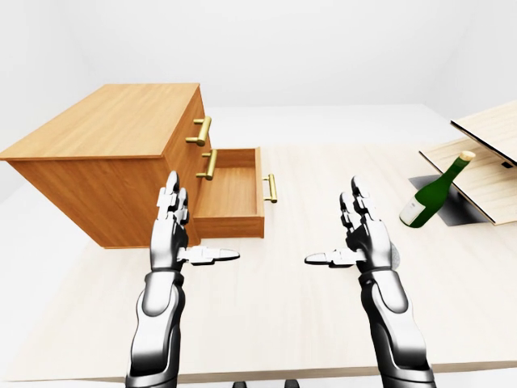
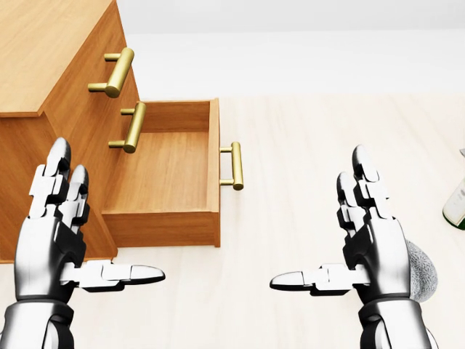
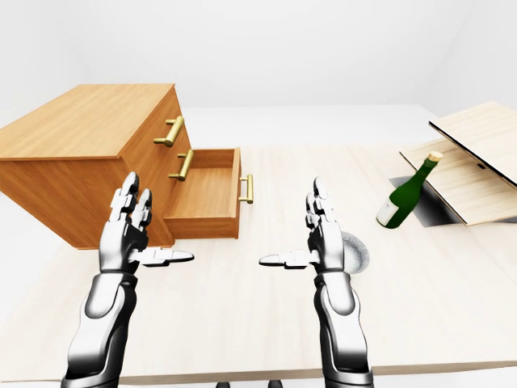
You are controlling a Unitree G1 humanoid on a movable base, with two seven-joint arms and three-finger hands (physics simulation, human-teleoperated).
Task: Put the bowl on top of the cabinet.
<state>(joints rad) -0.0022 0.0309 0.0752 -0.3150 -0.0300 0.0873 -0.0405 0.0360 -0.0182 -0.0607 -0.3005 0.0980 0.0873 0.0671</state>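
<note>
Hovering over the pale table (image 2: 305,145), left hand (image 2: 54,247) and right hand (image 2: 374,251) both spread wide, fingers straight, thumbs turned inward, holding nothing. Grey bowl (image 3: 357,252) sits on the table just beside the right hand, at its 3 o'clock in the right-eye view, partly hidden by it. Wooden cabinet (image 1: 105,153) at 10 o'clock in the left-eye view, lowest drawer (image 2: 171,174) pulled out; green bottle (image 1: 435,192) tilted at 3 o'clock.
</note>
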